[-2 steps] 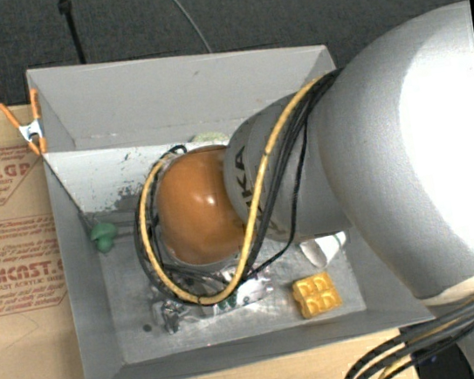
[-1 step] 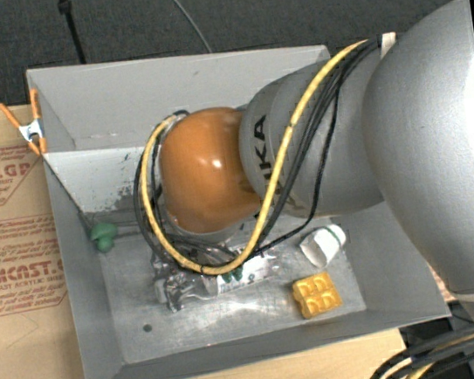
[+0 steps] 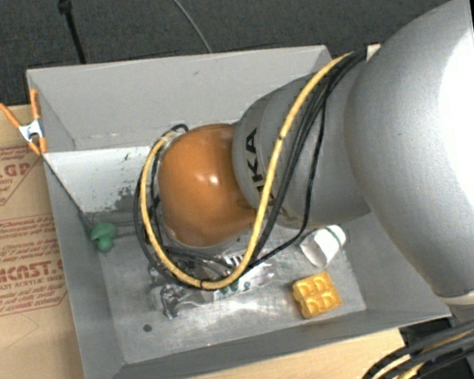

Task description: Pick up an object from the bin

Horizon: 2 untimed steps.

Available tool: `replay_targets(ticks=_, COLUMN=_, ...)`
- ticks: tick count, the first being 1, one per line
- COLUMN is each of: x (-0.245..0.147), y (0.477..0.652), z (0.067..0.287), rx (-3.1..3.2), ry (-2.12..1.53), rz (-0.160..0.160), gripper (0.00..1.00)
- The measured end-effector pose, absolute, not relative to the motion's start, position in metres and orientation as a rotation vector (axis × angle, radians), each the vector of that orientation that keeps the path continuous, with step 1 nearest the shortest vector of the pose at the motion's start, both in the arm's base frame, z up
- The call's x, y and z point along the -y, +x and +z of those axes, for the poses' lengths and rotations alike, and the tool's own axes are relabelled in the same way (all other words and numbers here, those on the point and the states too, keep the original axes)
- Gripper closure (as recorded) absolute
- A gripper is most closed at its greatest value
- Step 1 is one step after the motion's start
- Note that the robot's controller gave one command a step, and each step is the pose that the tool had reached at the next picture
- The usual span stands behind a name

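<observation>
Part of my gripper pokes out as a dark metal piece from under the arm's orange cover, low over the bin floor left of centre. Right beside it lies a crumpled clear plastic wrapper with green print, partly hidden by the cover and cables. A small green rounded thing rests by the left wall, apart from the gripper. Further right are a white cup-like piece on its side and a yellow studded block.
The arm with its orange cover and yellow-black cables hides the middle and right of the bin. Bare floor shows along the front wall and in the front left corner. The bin's sloping walls close in on all sides.
</observation>
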<state>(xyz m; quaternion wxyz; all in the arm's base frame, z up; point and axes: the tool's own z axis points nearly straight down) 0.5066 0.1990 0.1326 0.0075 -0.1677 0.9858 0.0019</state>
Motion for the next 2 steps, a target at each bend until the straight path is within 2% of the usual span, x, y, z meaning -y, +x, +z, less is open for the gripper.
replay_targets(ticks=1, x=-0.1955, y=0.4990, z=0.0874, rx=-3.103, ry=-0.525, rz=0.001, gripper=1.00)
replay_targets(ticks=2, x=-0.1965, y=0.4986, z=0.0889, rx=-3.098, ry=-0.532, rz=0.001, gripper=1.00)
